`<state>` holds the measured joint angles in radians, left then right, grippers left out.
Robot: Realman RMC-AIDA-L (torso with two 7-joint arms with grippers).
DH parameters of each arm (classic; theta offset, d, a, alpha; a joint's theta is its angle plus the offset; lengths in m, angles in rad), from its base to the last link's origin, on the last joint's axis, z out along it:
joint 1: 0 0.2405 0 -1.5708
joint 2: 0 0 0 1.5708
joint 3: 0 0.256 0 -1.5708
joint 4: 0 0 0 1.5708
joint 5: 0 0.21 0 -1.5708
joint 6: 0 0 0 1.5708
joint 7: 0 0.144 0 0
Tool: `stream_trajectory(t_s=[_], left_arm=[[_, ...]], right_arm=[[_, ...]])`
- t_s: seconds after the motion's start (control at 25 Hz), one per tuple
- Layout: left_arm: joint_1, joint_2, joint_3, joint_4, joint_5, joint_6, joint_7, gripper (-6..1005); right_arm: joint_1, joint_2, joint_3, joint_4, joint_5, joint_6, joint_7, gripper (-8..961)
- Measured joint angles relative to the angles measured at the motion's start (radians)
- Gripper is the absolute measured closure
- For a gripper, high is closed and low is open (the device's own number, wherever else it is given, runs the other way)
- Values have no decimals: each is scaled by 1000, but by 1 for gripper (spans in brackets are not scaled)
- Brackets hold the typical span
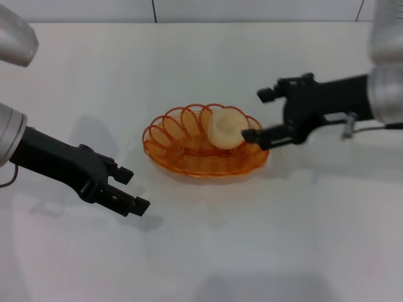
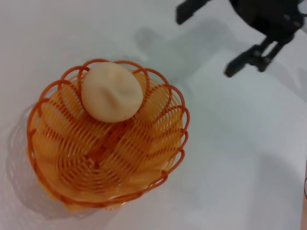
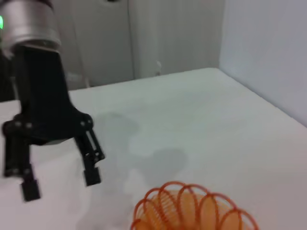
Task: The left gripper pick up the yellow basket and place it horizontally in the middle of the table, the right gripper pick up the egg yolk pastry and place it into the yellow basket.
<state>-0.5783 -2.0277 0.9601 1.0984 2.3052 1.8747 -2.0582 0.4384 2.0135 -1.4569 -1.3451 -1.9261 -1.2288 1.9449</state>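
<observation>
Backing straight away seems wise: right gripper, fingers apart, hovers beside the basket mid-table; pastry lies inside. Left gripper waits open, nearby.

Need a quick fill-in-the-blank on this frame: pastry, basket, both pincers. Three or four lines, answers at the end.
1. The egg yolk pastry lies inside the ____ basket.
2. The basket stands on the white ____.
3. The left pincer is ____, holding nothing, apart from the basket.
4. The right pincer is open beside the basket's rim, with the ____ already released.

Missing words: yellow; table; open; pastry
</observation>
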Motion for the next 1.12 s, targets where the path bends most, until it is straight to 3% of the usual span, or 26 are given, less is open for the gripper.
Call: stream_trajectory(t_s=[0.08,0.44,1.12], left_arm=[[3,0,0,0,0,1,8,112],[38,7,-15,3,0,1,61,111],[61,2,-49,-16,40,-73,197,111]], right_arm=[[-28,0,39,2,28,-57,-37,153],[-122,-3,145,5,42,-181,-88,111],[-112,-4,145,23,40,-195,-113,119]])
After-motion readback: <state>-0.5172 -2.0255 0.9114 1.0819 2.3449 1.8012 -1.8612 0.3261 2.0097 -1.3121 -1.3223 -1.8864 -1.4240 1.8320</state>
